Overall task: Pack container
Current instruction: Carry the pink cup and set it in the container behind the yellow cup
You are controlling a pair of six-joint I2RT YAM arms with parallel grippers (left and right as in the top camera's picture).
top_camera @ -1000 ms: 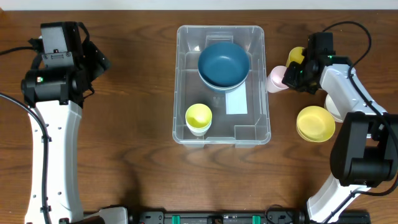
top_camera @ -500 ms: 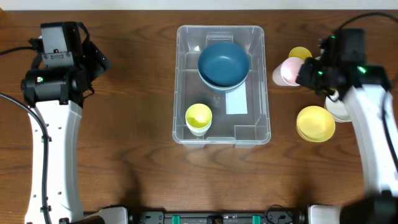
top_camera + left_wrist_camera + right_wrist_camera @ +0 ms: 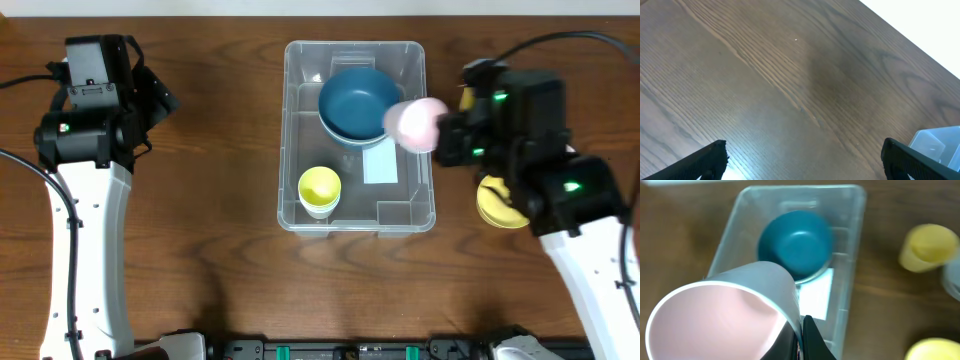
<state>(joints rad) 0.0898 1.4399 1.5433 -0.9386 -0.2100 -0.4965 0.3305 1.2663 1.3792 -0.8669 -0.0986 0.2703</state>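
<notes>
Two items (blue bowl [image 3: 358, 100], yellow cup [image 3: 319, 188]) already sit in container [image 3: 292, 150] at desk [image 3: 200, 220] ctr; right end effector [image 3: 450, 140], clamped on pink cup [image 3: 413, 123] rim, holds it over container's right wall, prob. for drop-in; left end effector [image 3: 805, 160] gapes wide, idle.

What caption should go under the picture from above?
Right gripper holds a pink cup over the clear container rim, beside the blue bowl inside.

The container [image 3: 291, 130] sits on the table [image 3: 210, 200], centred toward its far edge. Inside, a bowl [image 3: 358, 102] lies at the far end and a cup [image 3: 319, 189] in the near-left corner. A second cup [image 3: 415, 123] hangs over the container's right wall. Another bowl [image 3: 492, 203] lies on the table to its right.
</notes>
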